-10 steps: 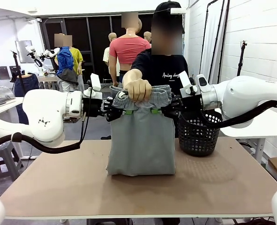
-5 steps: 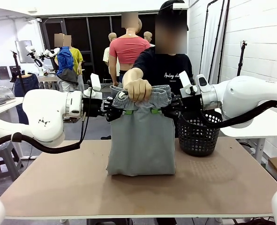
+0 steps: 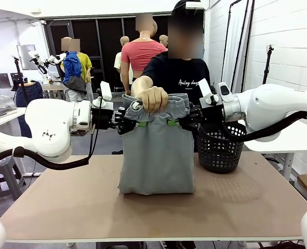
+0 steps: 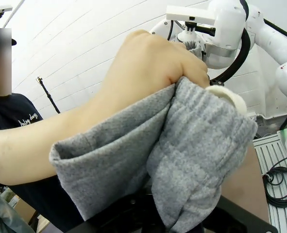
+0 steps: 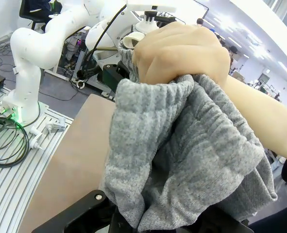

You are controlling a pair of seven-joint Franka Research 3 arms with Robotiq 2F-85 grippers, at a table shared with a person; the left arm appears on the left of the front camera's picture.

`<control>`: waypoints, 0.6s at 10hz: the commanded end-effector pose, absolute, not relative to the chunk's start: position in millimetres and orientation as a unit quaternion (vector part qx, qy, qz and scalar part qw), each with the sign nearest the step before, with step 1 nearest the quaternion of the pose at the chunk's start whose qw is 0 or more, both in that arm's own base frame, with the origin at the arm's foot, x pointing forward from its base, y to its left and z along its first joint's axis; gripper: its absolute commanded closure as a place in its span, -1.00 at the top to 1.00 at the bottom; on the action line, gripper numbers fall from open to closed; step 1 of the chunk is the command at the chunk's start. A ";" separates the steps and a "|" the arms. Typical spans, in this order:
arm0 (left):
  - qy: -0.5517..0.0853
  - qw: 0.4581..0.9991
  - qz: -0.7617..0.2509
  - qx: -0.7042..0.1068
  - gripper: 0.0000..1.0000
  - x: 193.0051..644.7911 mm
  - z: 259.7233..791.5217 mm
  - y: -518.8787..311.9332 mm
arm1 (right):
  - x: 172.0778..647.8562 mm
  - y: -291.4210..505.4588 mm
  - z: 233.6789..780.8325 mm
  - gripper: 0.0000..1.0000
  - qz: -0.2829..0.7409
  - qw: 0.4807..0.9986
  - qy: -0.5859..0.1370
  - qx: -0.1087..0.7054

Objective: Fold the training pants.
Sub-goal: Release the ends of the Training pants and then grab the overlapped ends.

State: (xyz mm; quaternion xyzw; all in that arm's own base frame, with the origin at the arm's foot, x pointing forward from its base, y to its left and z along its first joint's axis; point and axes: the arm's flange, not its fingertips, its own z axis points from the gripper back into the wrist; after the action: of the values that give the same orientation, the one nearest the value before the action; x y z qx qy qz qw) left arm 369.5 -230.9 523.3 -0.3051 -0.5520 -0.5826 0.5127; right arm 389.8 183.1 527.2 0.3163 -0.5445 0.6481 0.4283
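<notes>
Front view — my left hand [image 3: 138,123] and right hand [image 3: 175,122] clamp the training pants [image 3: 156,158] by the waistband [image 3: 179,101]; the person's hand [image 3: 152,98] grips it too, so uneven pulling may slip it

Black mesh basket [image 3: 218,155] sits on the brown table [image 3: 65,207], just below the right claw [image 3: 176,123] and a bit to its outer side. White brick wall [image 3: 283,46] further back.

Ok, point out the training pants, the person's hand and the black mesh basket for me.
training pants [image 3: 156,161], front view, on the grey fabric hanging below the waistband.
person's hand [image 3: 153,98], front view, on the knuckles gripping the waistband's middle.
black mesh basket [image 3: 219,153], front view, on its front wall.
</notes>
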 end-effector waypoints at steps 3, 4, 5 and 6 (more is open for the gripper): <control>-0.552 0.513 -0.583 -0.305 -1.00 369.5 523.3 -230.9 | 389.8 183.1 527.2 -1.00 0.648 0.428 -0.544 0.316; -0.554 0.516 -0.576 -0.308 -0.62 370.0 522.0 -228.7 | 389.8 182.6 527.1 -0.66 0.646 0.435 -0.539 0.321; -0.556 0.519 -0.569 -0.312 -0.24 371.9 520.4 -229.7 | 392.1 180.8 527.1 -0.28 0.646 0.438 -0.537 0.321; -0.555 0.520 -0.569 -0.314 0.13 371.9 519.6 -229.8 | 391.9 181.1 527.5 0.10 0.644 0.441 -0.535 0.323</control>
State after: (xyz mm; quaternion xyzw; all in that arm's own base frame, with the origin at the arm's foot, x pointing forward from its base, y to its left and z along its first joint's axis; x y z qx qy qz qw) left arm 371.5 -228.7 521.8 -0.3080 -0.5521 -0.5789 0.5151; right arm 391.0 181.0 526.6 0.3166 -0.5439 0.6463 0.4316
